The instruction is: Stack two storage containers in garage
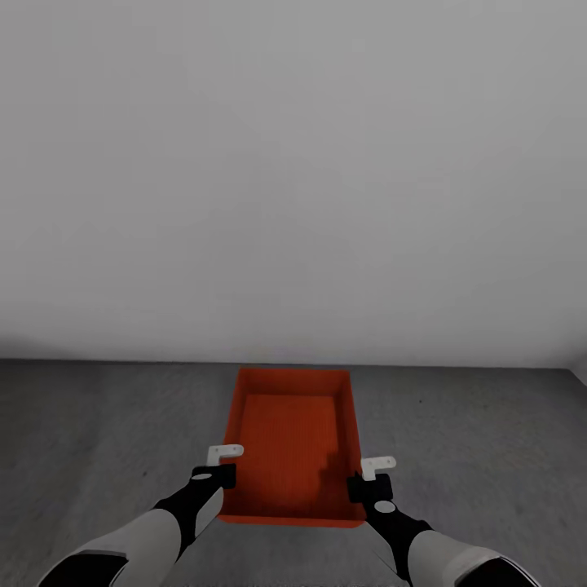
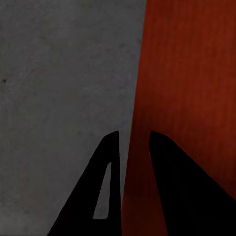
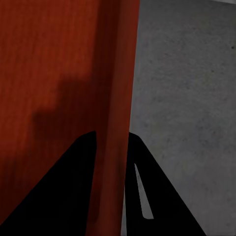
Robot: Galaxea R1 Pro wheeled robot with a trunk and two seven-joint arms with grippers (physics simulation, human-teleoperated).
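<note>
One storage container (image 1: 292, 440) is in the garage, over the grey floor (image 1: 98, 424), the left gripper (image 2: 129, 147) and right gripper (image 3: 112, 142) each clamped on a side wall, though whether it is set down is unclear, and the second bin remains to be stacked.

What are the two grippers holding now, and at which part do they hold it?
One storage container: the left gripper clamps its left side wall, the right gripper its right side wall.
</note>
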